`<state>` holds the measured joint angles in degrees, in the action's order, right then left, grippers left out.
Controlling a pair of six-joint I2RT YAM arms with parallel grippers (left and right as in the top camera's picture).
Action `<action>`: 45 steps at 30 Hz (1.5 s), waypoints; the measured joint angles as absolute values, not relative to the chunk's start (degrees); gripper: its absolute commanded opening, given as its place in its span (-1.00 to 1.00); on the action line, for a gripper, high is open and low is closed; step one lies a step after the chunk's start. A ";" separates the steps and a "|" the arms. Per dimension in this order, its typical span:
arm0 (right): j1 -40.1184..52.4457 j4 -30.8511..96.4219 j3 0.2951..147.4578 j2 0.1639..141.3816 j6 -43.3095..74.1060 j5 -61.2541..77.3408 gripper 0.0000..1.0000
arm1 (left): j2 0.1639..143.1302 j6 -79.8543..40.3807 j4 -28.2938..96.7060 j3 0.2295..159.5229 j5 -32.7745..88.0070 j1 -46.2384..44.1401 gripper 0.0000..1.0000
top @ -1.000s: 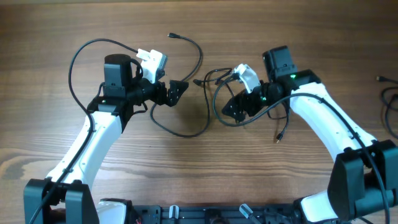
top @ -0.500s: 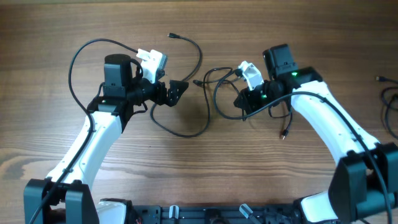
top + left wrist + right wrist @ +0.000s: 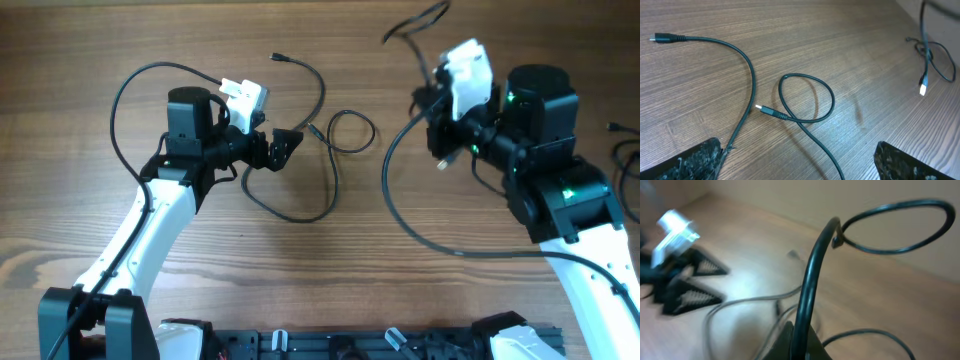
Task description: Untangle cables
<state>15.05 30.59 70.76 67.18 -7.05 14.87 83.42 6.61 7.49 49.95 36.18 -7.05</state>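
Note:
One thin black cable [image 3: 322, 92] lies on the wood, with a small loop [image 3: 807, 97] and a plug end [image 3: 764, 109] ahead of my left gripper [image 3: 800, 167]. That gripper [image 3: 285, 148] stands wide open well above the table; the cable's other stretch passes under its left finger [image 3: 687, 162]. My right gripper [image 3: 802, 347] is raised high and shut on a second cable [image 3: 810, 280], which curls into a loop [image 3: 895, 227] above the fingers. In the overhead view that cable [image 3: 415, 22] rises past the right gripper [image 3: 437, 120]. Its silver plug [image 3: 923, 89] dangles in the air.
A thick black wire [image 3: 400, 215] sweeps from the right arm across the table's right half. More thin black cord [image 3: 625, 165] lies at the far right edge. The left arm's own wire [image 3: 125, 85] arcs at the back left.
The right gripper closed on a cable in the tangle and rose up and back to the right, pulling it off the table and away from the other cable. The left arm stayed still.

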 measured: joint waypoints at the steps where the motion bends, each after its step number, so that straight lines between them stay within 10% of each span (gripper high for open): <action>1: 14.79 28.08 70.76 67.72 -6.85 12.75 -0.91 | 83.42 6.61 7.44 49.95 36.21 -7.05 1.00; 25: -17.61 -22.76 71.05 110.85 8.99 4.82 -0.91 | 83.42 6.63 7.84 49.95 35.83 -7.03 1.00; 27: -19.31 -20.71 71.05 113.69 10.50 4.60 0.10 | 83.42 6.61 8.80 49.95 35.83 -7.05 1.00; 28: -19.94 -19.57 71.05 114.32 11.00 4.60 0.99 | 83.42 6.61 8.95 49.95 35.83 -7.05 1.00; 45: -22.11 9.43 71.13 97.43 8.75 15.25 1.00 | 83.42 6.63 7.46 49.95 35.83 -7.05 1.00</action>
<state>-22.11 9.43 71.13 97.43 8.75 15.25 83.42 6.63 7.46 49.95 35.83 -7.05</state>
